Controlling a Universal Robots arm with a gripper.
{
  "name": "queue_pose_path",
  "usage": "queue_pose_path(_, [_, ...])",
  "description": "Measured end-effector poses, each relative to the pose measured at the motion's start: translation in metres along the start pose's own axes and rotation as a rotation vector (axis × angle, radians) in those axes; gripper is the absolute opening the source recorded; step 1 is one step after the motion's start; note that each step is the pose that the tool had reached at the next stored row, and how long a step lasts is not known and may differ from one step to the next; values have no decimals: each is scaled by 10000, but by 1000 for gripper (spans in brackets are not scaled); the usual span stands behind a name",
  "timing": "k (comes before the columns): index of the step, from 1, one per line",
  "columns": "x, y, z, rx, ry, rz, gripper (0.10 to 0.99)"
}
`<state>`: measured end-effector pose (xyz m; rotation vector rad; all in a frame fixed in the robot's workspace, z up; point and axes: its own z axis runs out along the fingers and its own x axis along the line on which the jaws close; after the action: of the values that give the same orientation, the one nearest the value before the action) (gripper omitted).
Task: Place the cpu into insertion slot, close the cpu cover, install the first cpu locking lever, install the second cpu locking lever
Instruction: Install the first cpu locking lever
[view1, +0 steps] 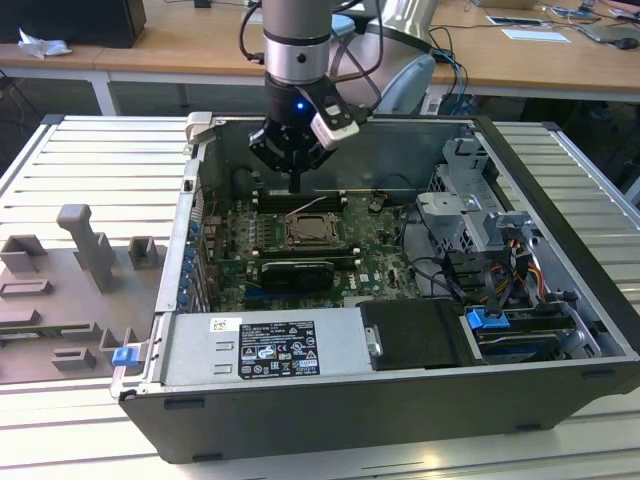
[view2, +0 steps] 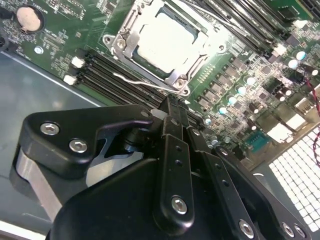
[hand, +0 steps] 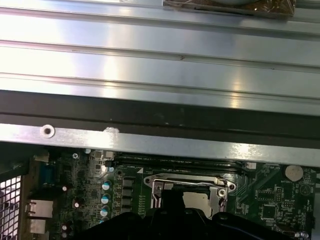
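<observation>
Gripper clenched, empty, near one cpu under one cpu cover.

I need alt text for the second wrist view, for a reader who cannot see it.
The cpu lies in the insertion slot with the silver cpu cover down around it, on a green circuit board. The black gripper, shut, hangs close to the slot's corner.
</observation>
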<state>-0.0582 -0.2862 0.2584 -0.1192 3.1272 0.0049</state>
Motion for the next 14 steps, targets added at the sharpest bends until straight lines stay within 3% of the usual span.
queue_pose_path(5, [-29, -2, 6, -36, -4, 2, 106])
queue_pose_path(7, [-31, -2, 11, -333, -27, 5, 106])
queue_pose_path(8, [-31, -2, 13, -407, -33, 7, 106])
queue_pose_path(10, [-91, -11, 132, -546, -42, 22, 106])
queue_pose_path(11, [-135, -18, 208, -936, -72, 58, 106])
queue_pose_path(14, [-136, -18, 214, -940, -73, 60, 106])
